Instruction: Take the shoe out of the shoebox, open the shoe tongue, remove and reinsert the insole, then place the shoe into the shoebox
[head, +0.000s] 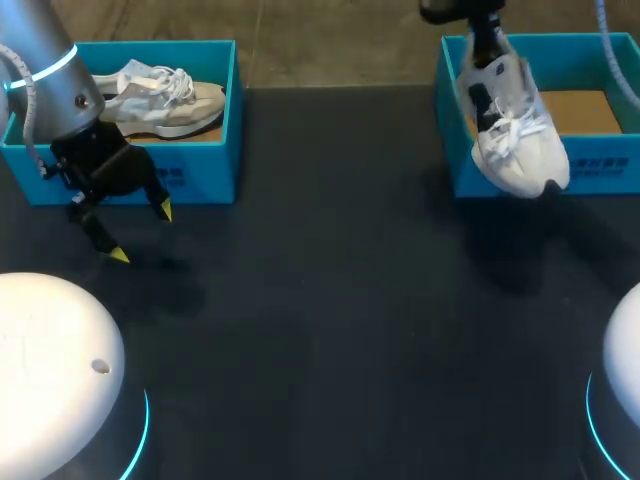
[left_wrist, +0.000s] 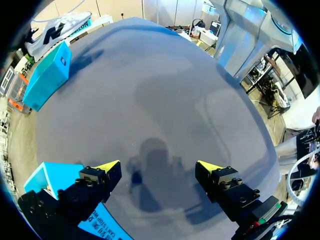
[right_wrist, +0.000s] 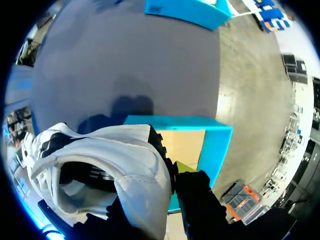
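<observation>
A white shoe (head: 512, 130) hangs toe-down over the front wall of the right blue shoebox (head: 590, 62). My right gripper (head: 487, 45) is shut on its heel collar. In the right wrist view the shoe (right_wrist: 115, 165) fills the space beside the gripper (right_wrist: 169, 174), one yellow-tipped finger is outside the heel, and the box's cardboard floor (right_wrist: 185, 145) lies below. A second pale shoe (head: 160, 95) lies in the left blue shoebox (head: 215, 150). My left gripper (head: 141, 232) hovers open and empty in front of that box; its fingers (left_wrist: 111, 166) stand wide over the dark table.
The dark table (head: 330, 300) stretches between the two boxes. In the left wrist view the left box's corner (left_wrist: 50, 180) is beside one finger, and the right box (left_wrist: 47, 75) stands far ahead. White robot bases (head: 50, 360) sit at both near corners.
</observation>
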